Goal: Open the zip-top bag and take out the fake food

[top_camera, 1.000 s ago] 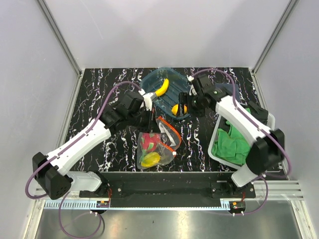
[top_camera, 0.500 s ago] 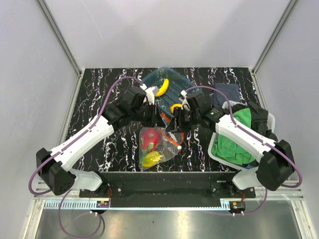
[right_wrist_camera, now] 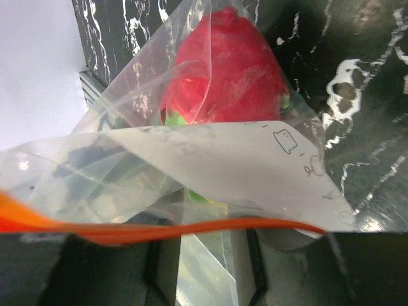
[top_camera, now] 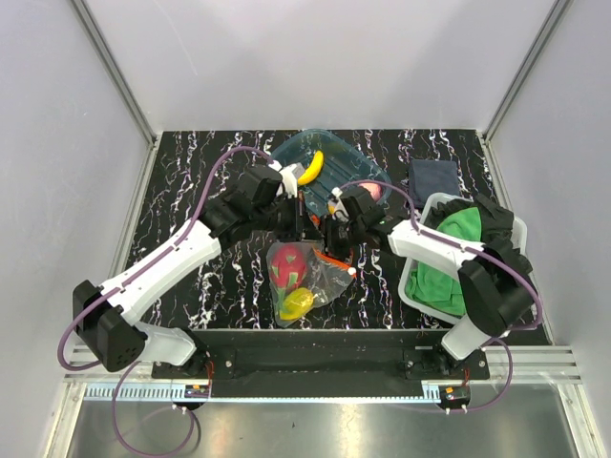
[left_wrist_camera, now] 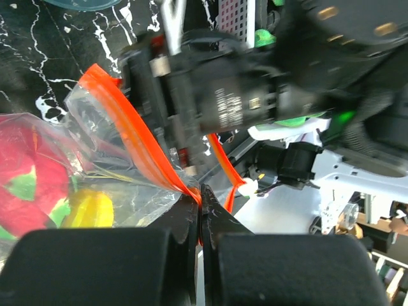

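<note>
The zip-top bag (top_camera: 323, 282) lies in front of the arms, its mouth lifted. Inside it are fake food pieces: a red fruit with green (top_camera: 286, 266) and a yellow piece (top_camera: 298, 303). My left gripper (top_camera: 304, 225) is shut on the bag's orange zip strip (left_wrist_camera: 137, 150), which is pinched between the jaws of that gripper (left_wrist_camera: 201, 194). My right gripper (top_camera: 330, 239) is at the bag's mouth opposite it. In the right wrist view the jaws of the right gripper (right_wrist_camera: 204, 255) stand apart with bag film between them, and the strip (right_wrist_camera: 210, 226) crosses in front. The red fruit (right_wrist_camera: 226, 70) sits beyond.
A teal tray (top_camera: 348, 157) behind the bag holds a yellow banana (top_camera: 310, 167) and a pinkish ball (top_camera: 373, 192). A white basket (top_camera: 412, 291) with a green cloth (top_camera: 441, 277) stands at the right. A dark blue cloth (top_camera: 431, 176) lies behind it.
My right arm swung from the tray over to the bag's mouth and its jaws narrowed. The left gripper kept hold of the zip strip and drew it up a little.
</note>
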Available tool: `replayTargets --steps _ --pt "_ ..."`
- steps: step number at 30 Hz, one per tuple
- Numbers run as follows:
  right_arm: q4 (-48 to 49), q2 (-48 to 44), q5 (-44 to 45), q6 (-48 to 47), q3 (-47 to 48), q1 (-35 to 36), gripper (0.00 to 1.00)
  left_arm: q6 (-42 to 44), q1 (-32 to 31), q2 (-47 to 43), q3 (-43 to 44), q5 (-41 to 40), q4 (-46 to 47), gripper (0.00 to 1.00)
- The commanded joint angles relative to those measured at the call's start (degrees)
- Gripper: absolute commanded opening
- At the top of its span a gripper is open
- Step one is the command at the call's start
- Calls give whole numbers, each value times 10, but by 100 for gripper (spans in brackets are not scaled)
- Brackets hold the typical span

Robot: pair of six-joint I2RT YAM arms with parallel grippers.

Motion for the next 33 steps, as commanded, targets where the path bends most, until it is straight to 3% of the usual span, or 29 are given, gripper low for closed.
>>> replayTargets --steps 1,9,12,14,24,28,33 --pt "53 19 -30 8 3 24 43 -23 -1 2 -3 24 59 0" --pt "66 49 -49 -2 -21 33 54 -25 -9 15 -2 25 65 0" --pt "75 54 -61 -11 -33 39 62 -25 -11 18 -1 24 66 0" --pt "86 56 -67 -18 -40 42 73 -25 -14 19 -3 24 67 0" --pt "112 71 -74 -38 -35 56 90 -32 -30 21 -18 23 79 0" --pt "130 93 -50 -39 -24 57 91 -41 -37 23 -23 23 91 0" --pt "133 119 -19 -24 -15 58 77 -50 -42 18 -30 29 101 0"
